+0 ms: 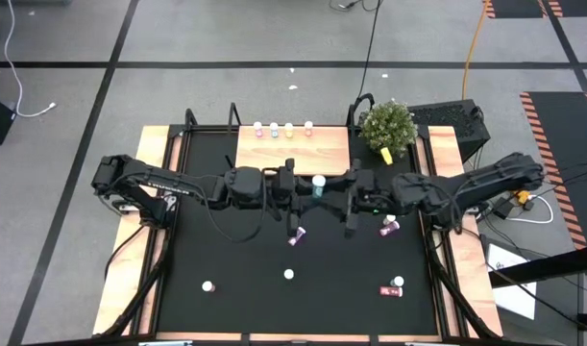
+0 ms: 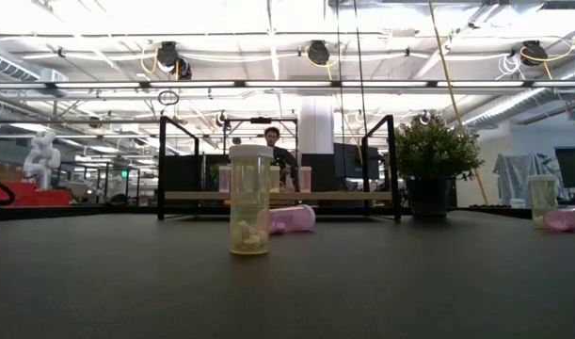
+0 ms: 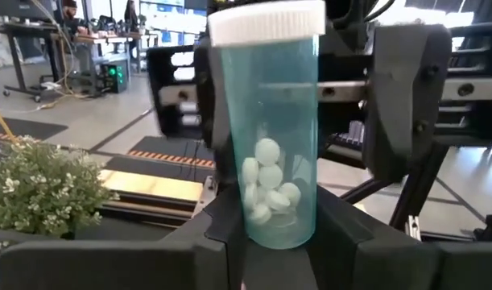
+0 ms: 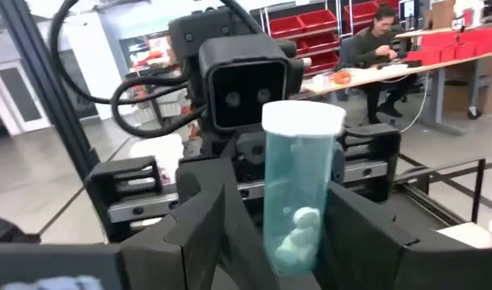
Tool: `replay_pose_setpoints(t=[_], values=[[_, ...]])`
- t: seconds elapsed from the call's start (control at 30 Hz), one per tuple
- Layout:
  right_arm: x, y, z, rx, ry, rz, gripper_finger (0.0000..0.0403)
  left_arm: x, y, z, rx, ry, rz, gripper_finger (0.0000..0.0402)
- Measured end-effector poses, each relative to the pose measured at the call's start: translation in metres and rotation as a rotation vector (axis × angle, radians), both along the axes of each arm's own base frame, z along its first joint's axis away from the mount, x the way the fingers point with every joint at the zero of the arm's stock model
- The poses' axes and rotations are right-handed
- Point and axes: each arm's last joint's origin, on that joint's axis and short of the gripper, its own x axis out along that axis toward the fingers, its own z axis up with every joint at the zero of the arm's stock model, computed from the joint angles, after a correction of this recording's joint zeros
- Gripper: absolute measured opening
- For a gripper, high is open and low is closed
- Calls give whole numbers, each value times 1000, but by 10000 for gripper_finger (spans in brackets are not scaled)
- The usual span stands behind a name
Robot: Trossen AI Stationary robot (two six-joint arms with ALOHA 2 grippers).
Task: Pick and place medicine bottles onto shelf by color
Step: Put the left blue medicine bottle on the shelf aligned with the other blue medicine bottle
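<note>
High view, step: a handover or re-grip in mid-air appears to be going on. The left gripper and the right gripper are meeting nose to nose over the middle of the black tabletop, with a teal translucent plastic bottle with a white cap between them.
High view, shelf: the flat light-wood shelf board is lying at 12 o'clock from the teal bottle, carrying a row of four small bottles along its far edge.
High view, poses: both arms are reaching inward, stretched nearly level from 9 and 3 o'clock.
High view, waiting stock: a magenta bottle lying on its side is resting at 7 o'clock from the grippers, and a pink lying bottle at 4 o'clock.
Low view: neither gripper is showing. An upright yellow translucent bottle of white pills is standing in front of the shelf.
Left wrist view, tool: the left gripper is partly closed, clamping the teal bottle's lower body and keeping it upright.
Right wrist view, tool: the right gripper is sitting around the same bottle. Whether it is gripping, I cannot tell.
Next move, judged: one gripper needs a sure hold before the other lets go. The bottle then goes toward 12 o'clock, to a free spot on the shelf.
</note>
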Motion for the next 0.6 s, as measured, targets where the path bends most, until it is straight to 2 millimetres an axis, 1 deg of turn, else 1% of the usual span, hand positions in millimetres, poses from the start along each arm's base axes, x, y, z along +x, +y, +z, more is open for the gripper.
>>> replay_pose_setpoints(t=[0.07,0.17,0.27,0.33,0.43,0.53,0.6], values=[[4,1,-2,1,-1,9,199,0,0,0,4,2,0,105],[5,0,-2,28,-9,13,189,0,0,0,8,-1,-5,94],[4,-2,-2,41,1,6,163,0,0,0,16,2,-3,92],[3,-4,-2,42,2,1,141,0,0,0,19,-1,-3,98],[4,-6,-3,39,15,-9,107,0,1,0,15,4,1,131],[4,-9,-6,34,39,-18,85,0,5,-3,-22,29,14,185],[4,-11,-9,22,77,-22,81,0,7,-8,-45,77,24,228]])
